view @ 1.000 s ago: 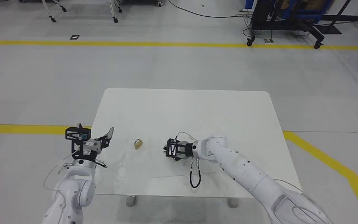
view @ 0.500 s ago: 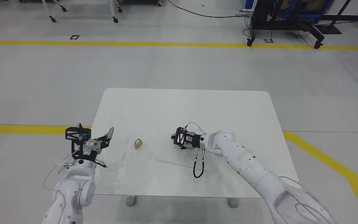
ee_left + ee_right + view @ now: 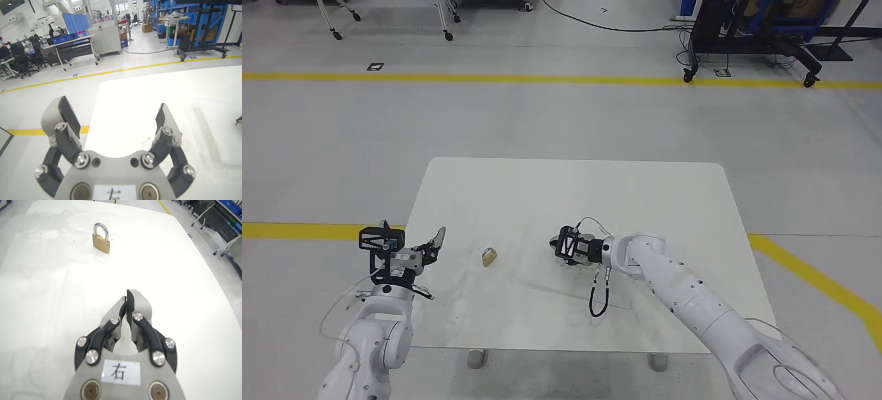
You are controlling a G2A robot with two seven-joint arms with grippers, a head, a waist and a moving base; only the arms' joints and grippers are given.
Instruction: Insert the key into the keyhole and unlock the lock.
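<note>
A brass padlock with a silver shackle lies on the white table, left of centre; in the right wrist view the padlock lies a good way ahead of the fingertips. My right gripper hovers near the table's middle, to the right of the lock, and points at it. Its pads are pressed together on a thin flat piece, seemingly the key, of which just an edge shows at the tips. My left gripper hangs open at the table's left edge with nothing in it.
A black cable loop hangs from the right arm over the table's front part. Yellow floor lines run behind and beside the table. Bare tabletop lies between the lock and either gripper.
The right gripper has moved away from the table's front toward its middle and slightly right, and has closed. The left arm and the padlock have not moved.
</note>
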